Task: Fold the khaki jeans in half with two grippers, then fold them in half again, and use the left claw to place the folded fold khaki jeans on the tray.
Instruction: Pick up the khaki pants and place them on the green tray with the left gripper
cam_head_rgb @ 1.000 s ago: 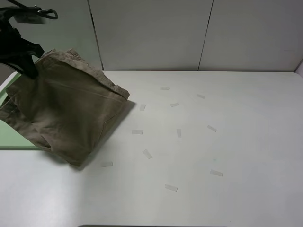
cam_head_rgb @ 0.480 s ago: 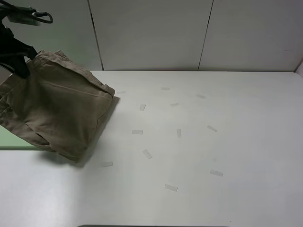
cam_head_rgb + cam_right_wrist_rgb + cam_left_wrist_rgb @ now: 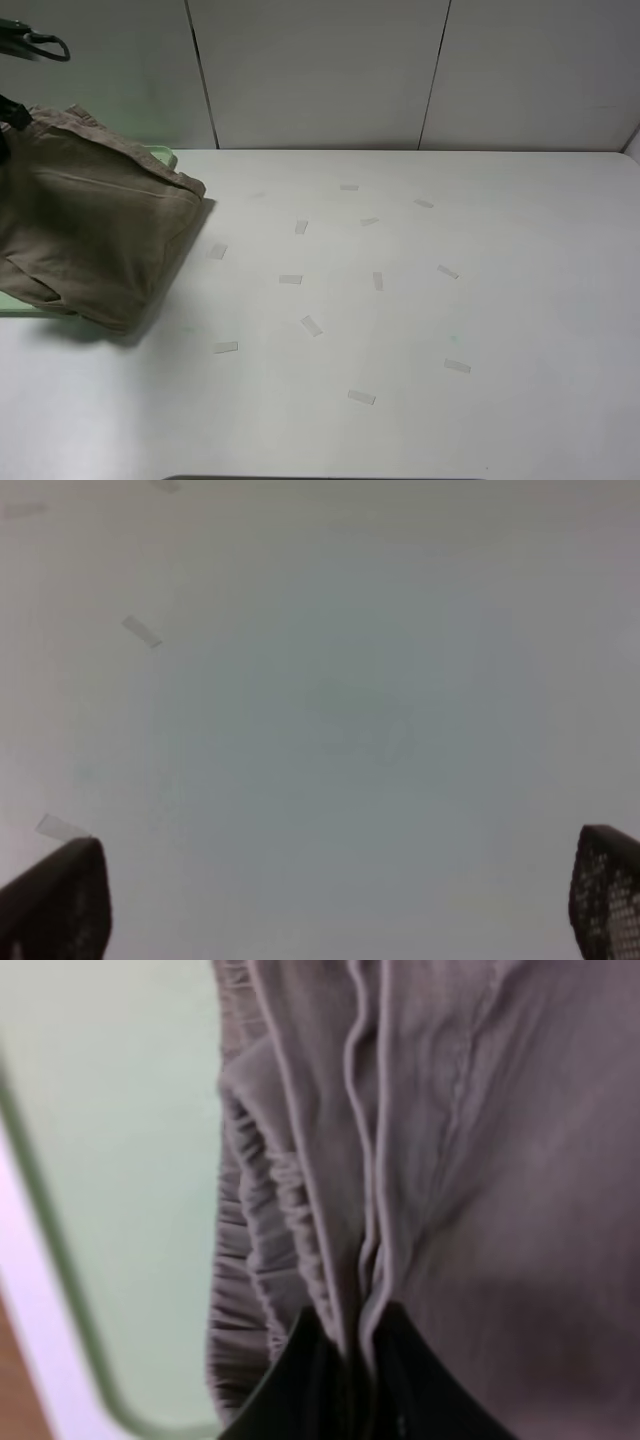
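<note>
Left claw (image 3: 350,1380) is clamped on a bunched edge of the folded jeans (image 3: 90,235), the stacked layers pinched between its black jaws in the wrist view. Gripping all the layers together at one edge looks meant to keep the fold from opening as the bundle hangs. In the high view the jeans hang at the far left of the table (image 3: 420,330), their lower part draped over the tray (image 3: 160,153), of which only a mint corner at the back and a strip at the front edge show. The wrist view shows the tray's green floor just beside the gathered waistband, so the bundle seems to sit over the tray, not yet laid flat on it.

Right gripper (image 3: 340,900) has its jaws spread wide with nothing between them, over bare table with a few tape strips (image 3: 311,325); out of the high view, it seems parked clear, since placing is the left claw's job.
</note>
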`<state>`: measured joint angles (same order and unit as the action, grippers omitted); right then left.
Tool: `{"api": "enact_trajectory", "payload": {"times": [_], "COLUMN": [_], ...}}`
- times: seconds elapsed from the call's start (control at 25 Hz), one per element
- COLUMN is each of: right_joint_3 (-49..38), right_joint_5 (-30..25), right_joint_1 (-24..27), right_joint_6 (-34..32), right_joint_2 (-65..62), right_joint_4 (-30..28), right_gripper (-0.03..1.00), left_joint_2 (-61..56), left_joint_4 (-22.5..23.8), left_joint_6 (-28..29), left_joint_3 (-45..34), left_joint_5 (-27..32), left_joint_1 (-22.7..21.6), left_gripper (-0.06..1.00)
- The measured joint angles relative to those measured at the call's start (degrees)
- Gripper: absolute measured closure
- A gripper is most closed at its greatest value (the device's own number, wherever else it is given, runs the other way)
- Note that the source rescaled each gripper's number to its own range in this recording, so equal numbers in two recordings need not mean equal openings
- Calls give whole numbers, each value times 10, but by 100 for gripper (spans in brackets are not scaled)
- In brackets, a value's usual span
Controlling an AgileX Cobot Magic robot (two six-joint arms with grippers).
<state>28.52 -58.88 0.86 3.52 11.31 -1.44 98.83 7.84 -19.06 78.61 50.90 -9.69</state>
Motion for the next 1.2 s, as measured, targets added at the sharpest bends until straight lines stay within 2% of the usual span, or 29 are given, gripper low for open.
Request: {"api": "enact_trajectory", "payload": {"times": [0.16, 0.24, 0.64, 0.96, 1.2], "right_joint_3": [0, 0, 0, 0, 0], "right_joint_5": [0, 0, 0, 0, 0], "right_joint_1": [0, 0, 0, 0, 0], "right_joint_6": [0, 0, 0, 0, 0], "right_joint_2": [0, 0, 0, 0, 0], "right_joint_4": [0, 0, 0, 0, 0], "right_gripper": [-3, -3, -3, -3, -3], "left_joint_2": [0, 0, 0, 15, 60], "left_joint_4": [10, 17, 36, 44, 53], "left_joint_6": [-29, -44, -50, -51, -27], "left_joint_3": [-2, -17, -108, -118, -118], "left_joint_5": [-25, -64, -226, -286, -325], "left_joint_1": [-19, -35, -71, -90, -91], "left_gripper": [86, 86, 86, 86, 86]}}
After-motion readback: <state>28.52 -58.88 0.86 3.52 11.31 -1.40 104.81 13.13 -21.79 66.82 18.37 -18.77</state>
